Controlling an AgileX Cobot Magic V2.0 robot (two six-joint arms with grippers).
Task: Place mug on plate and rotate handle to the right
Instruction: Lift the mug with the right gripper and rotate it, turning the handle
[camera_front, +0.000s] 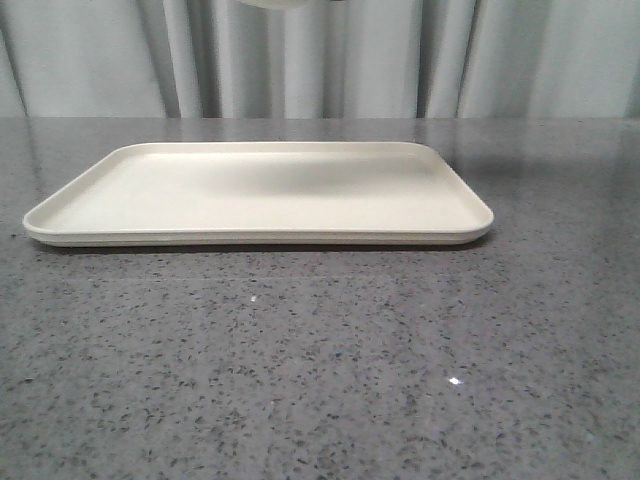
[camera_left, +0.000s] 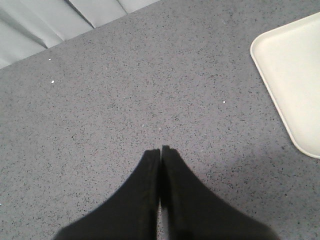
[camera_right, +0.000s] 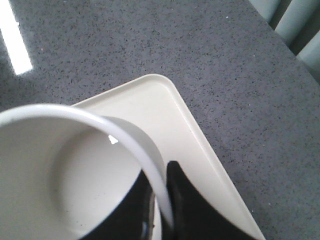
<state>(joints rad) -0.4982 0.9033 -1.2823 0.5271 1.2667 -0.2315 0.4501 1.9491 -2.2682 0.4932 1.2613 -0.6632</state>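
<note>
Mug: white, held in the air above the plate; its rim fills the near part of the right wrist view, open mouth toward the camera. In the front view only a pale sliver of it shows at the top edge.
Handle: not visible in any view; its direction cannot be told.
Right hand: clamped on the mug's rim, one black finger inside the wall and one outside.
Left hand: fingers pressed together, holding nothing, over bare tabletop well apart from the plate's corner.
Plate: cream rectangular tray with rounded corners and a low raised rim, lying flat on the tabletop, its long side across the front view. A soft shadow falls on its middle.
Plate edges: one rounded corner shows below the mug in the right wrist view; another corner shows in the left wrist view.
Tabletop: grey speckled stone, glossy, with small light glints.
Open room: wide bare tabletop in front of the plate, to its right, and around the left hand.
Backdrop: pale pleated curtain behind the far edge of the tabletop.
Writing: no readable print in these views; the mug's outer face is turned away.
</note>
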